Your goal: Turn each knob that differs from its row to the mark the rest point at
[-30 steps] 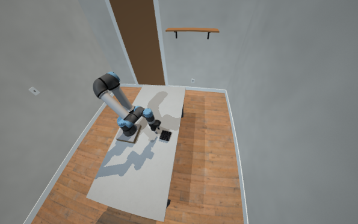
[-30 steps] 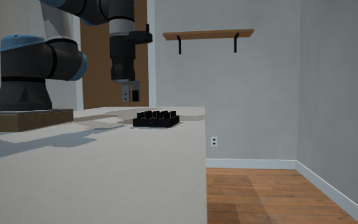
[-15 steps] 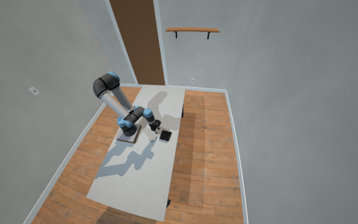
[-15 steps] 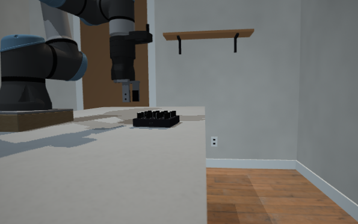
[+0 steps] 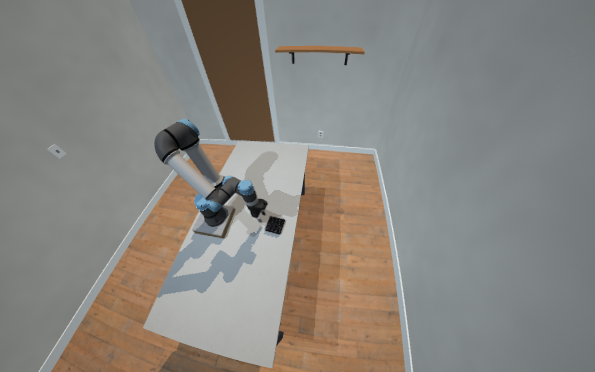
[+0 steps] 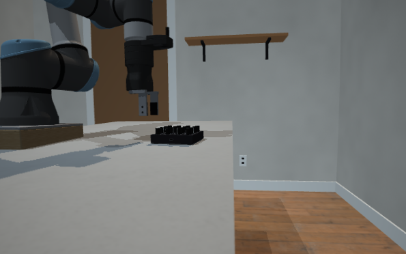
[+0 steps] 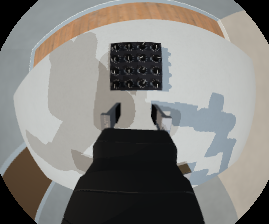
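Observation:
The black knob box [image 5: 275,220] [image 6: 180,138] [image 7: 136,64] stands flat on the table, with four rows of four black knobs on top. A small socket [image 6: 170,139] shows on the side facing the exterior camera, which is the right side in the wrist view. White lines on the knobs show as tiny strokes in the wrist view; the marks and names are too small to read. My gripper [image 5: 262,218] [image 6: 148,114] [image 7: 136,109] is open and empty. It hangs above the table, higher than the knobs and on the robot-base side of the box, touching nothing.
The white table [image 5: 227,310] [image 6: 114,205] [image 7: 205,60] carries the arm's base on a wooden-edged block [image 5: 212,231] [image 6: 42,138]. The box stands near the table's long edge away from the base. Arm shadows cross the table. A wall shelf [image 5: 320,50] [image 6: 237,39] is far behind.

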Controlling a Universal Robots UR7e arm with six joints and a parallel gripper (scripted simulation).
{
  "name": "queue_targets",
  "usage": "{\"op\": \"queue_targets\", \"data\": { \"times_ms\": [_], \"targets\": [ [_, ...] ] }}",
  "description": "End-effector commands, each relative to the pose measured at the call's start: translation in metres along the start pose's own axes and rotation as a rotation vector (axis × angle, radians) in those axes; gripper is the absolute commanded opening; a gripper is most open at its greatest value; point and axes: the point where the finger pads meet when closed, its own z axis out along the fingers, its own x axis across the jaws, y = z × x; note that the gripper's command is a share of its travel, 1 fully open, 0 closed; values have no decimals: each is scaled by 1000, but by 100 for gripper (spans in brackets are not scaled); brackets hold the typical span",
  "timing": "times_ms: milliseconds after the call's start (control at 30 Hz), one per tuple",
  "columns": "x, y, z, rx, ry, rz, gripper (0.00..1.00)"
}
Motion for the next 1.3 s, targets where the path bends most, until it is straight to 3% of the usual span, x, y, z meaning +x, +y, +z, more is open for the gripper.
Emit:
{"op": "queue_targets", "data": {
  "times_ms": [0, 567, 1267],
  "targets": [
    [0, -1, 0, 1, 0, 7, 100],
    [10, -23, -7, 1, 0, 296, 100],
    [28, -65, -17, 1, -1, 950, 100]
  ]
}}
